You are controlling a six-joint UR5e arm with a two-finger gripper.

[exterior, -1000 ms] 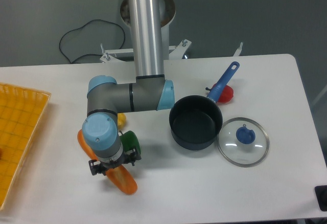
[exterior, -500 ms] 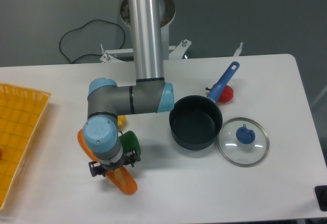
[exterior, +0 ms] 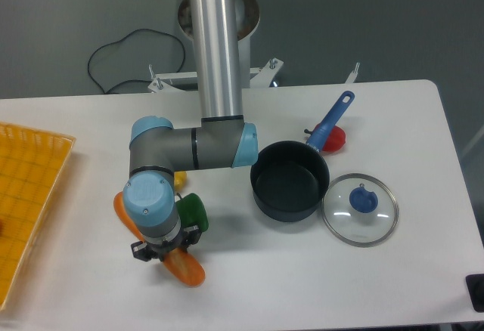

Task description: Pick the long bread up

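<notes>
The long bread is an orange-brown toy baguette lying diagonally on the white table at the front left. Its middle is hidden under my wrist; one end shows at the left and the other at the lower right. My gripper points straight down over the bread's middle, with its black fingers astride the bread. The fingertips are hidden, so I cannot tell whether they press on it. A green toy pepper sits right beside the gripper, and a yellow pepper shows behind the arm.
A dark pot with a blue handle stands right of the arm. Its glass lid with a blue knob lies further right. A red toy lies behind the handle. An orange basket is at the left edge.
The wrist has sunk slightly lower over the bread. The bread and the peppers have not moved.
</notes>
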